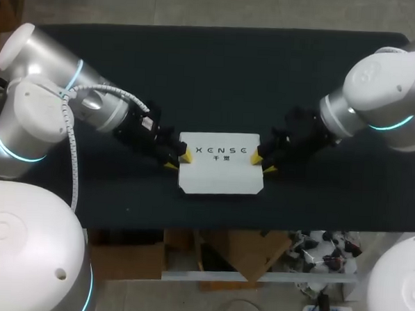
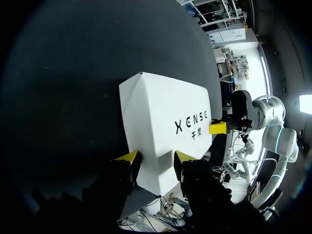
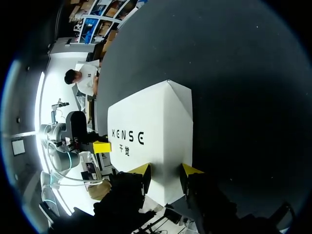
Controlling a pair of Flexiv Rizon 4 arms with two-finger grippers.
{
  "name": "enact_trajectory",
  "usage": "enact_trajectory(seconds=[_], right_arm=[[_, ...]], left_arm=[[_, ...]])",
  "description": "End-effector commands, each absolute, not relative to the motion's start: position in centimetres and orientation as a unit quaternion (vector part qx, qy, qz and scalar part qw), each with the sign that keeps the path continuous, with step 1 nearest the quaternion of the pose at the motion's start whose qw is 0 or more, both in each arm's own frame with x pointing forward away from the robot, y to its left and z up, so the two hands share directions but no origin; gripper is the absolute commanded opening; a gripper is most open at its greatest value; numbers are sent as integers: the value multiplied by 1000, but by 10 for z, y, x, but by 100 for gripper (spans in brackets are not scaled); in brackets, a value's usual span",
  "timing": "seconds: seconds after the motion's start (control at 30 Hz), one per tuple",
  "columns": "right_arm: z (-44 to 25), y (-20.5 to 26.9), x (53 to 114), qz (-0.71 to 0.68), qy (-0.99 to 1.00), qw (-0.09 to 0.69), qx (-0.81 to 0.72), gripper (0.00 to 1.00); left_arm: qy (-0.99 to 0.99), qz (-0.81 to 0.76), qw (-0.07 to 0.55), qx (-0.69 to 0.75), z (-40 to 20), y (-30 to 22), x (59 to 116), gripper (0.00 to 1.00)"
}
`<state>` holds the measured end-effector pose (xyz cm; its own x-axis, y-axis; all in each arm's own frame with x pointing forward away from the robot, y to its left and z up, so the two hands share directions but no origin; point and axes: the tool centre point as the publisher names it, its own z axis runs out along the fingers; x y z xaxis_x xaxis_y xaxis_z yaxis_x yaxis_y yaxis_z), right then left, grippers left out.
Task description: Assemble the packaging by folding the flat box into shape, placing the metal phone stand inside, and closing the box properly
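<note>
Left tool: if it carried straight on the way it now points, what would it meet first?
The white cardboard box, directly ahead of the left tool and seemingly already against it.

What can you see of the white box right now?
The white box looks like smooth cardboard. It is folded into shape, its top face is closed, and dark print runs across that face. It lies flat on the dark table, about midway across. The left pincer is at its left end and the right pincer is at its right end. I cannot tell whether either one grips it. Nothing else touches it.
</note>
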<state>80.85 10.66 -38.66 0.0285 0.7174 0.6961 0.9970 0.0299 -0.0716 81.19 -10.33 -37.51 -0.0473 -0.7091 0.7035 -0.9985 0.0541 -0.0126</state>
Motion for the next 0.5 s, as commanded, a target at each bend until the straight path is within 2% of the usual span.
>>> enact_trajectory(seconds=[0.03, 0.5], right_arm=[[-382, 117, 809, -238, -655, 297, -653, 40], [-380, 120, 810, -223, -646, 322, -655, 40]], left_arm=[[-674, 258, 274, 636, -372, -117, 816, 45], [-661, 238, 293, 648, -370, -116, 820, 44]])
